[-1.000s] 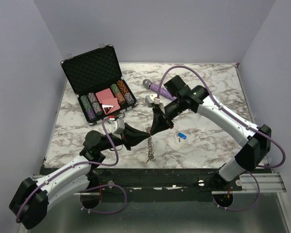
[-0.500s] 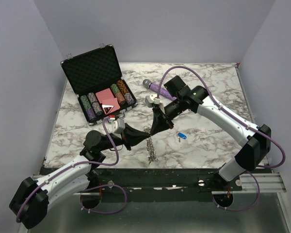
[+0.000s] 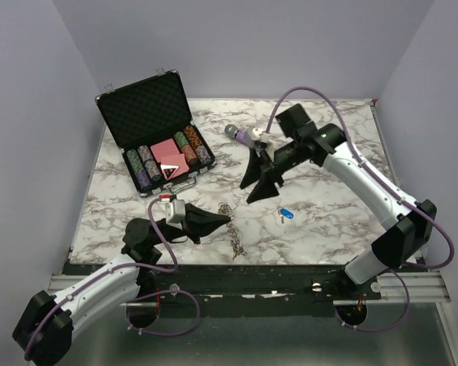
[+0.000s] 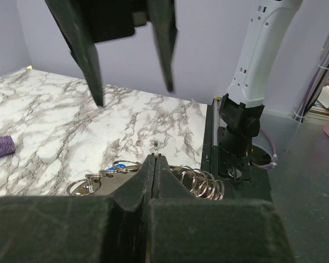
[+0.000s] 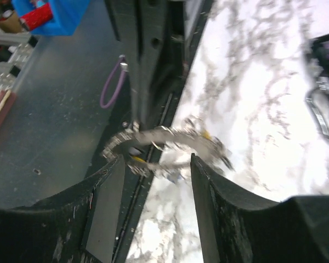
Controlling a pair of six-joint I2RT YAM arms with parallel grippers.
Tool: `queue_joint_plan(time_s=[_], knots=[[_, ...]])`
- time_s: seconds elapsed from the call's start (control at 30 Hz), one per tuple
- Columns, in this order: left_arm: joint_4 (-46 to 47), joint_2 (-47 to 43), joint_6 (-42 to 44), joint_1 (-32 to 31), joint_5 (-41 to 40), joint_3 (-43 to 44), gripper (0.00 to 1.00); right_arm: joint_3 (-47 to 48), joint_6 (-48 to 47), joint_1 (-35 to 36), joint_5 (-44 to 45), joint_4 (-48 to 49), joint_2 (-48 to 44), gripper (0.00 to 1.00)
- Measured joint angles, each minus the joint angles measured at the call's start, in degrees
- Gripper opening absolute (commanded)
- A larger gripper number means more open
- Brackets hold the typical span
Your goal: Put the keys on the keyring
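Observation:
My left gripper (image 3: 226, 218) is held high near the table's front edge, shut on a thin wire loop of the keyring (image 3: 230, 229). The keyring's chain of silvery rings trails toward the front edge, and in the left wrist view the pinched loop (image 4: 155, 147) sticks up between the closed jaws. My right gripper (image 3: 249, 192) hangs open above the table middle, holding nothing. In its blurred wrist view the keyring (image 5: 164, 143) lies below the spread fingers (image 5: 107, 208), with yellow-capped keys (image 5: 206, 135) on it. A blue-capped key (image 3: 285, 214) lies loose on the marble to the right.
An open black case (image 3: 149, 107) of poker chips stands at the back left. A purple microphone (image 3: 243, 136) lies behind the right gripper. The table's front edge and black rail (image 3: 237, 271) are close to the keyring. The right arm's base (image 4: 238, 120) rises past the edge.
The right gripper has opened, let go of the keyring and drawn up and back to the right. The left arm has pulled back to the left, still high, with the keyring still pinched.

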Motion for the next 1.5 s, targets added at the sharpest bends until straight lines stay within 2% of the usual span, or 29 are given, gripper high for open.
queue_joint_plan(time_s=[0.17, 0.33, 0.47, 0.77, 1.0, 1.5], knots=[[0.79, -4.85, -0.39, 1.11, 4.07, 0.07, 0.0, 0.33, -1.86, -7.58, -1.88, -1.46, -4.28, 0.63], [1.14, -8.41, -2.51, 2.19, 8.96, 1.14, 0.0, -5.05, -2.01, -8.76, -3.28, -0.44, -11.21, 0.63], [3.41, -8.46, -6.6, 2.36, 12.37, 3.26, 0.0, -8.2, -1.95, -9.46, -4.7, 1.01, -12.92, 0.64], [17.35, -0.61, -23.74, 2.62, 15.41, 7.23, 0.0, -15.89, -0.96, -10.19, -6.97, 5.7, -13.57, 0.64], [20.28, 4.76, -35.54, 2.62, 15.37, 10.97, 0.0, -17.81, -0.5, -10.43, -7.28, 8.5, -15.52, 0.64], [21.09, 10.43, -46.53, 2.69, 15.56, 16.85, 0.0, -18.4, 0.39, -10.58, -7.34, 9.49, -17.33, 0.64]])
